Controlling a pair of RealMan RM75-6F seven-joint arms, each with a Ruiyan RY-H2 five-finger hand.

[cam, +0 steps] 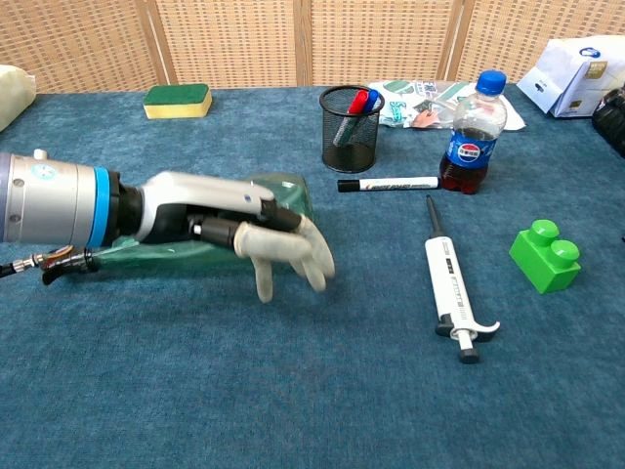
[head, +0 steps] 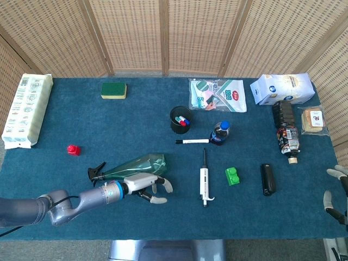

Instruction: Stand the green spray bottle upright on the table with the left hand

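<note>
Left hand (cam: 249,234) sits low over the blue cloth table (head: 136,130), fingers spread, gripping nothing. Just behind it lies the clear green plastic spray bottle (head: 138,164), on its side, largely hidden in the chest view. Right hand (head: 338,191): cut off, grip unreadable.

On the blue desk (head: 136,125), the green spray bottle (head: 136,166) lies on its side, nozzle to the left, with the left hand (head: 145,185) just beside its lower edge, fingers spread, holding nothing.
</note>
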